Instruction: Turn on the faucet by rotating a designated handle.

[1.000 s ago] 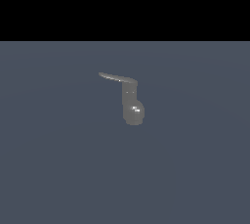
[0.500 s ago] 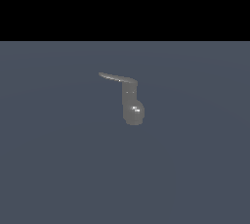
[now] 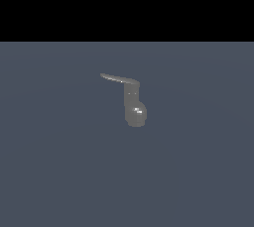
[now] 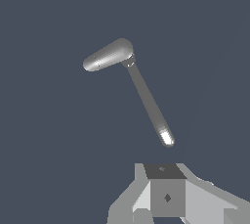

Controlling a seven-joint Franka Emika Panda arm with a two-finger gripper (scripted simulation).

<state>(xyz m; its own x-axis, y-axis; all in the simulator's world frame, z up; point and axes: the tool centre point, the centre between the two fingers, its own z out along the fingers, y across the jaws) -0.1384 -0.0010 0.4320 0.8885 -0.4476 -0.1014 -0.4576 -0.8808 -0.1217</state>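
On the grey floor [image 3: 59, 171], mid-scene: one faucet [image 3: 134, 107], standing alone, upright body with a glossy bulb base.
Handle: one handle [image 3: 119, 79], thin and slightly curved, projecting from the faucet's top toward the exterior view's left.
Wrist view: faucet body [image 4: 108, 56] seen end-on from above; handle [image 4: 149, 102] runs from it as a long bar with a bright tip.
Gripper: one gripper [image 4: 168, 196], only its grey housing shows at the frame's edge; fingers out of sight, so cannot tell whether wide or narrow.
Handle relative to gripper: bright tip lies near the gripper housing, apart from it, no contact.
Exterior view: arm not visible.
Count: one faucet, one handle, one gripper.
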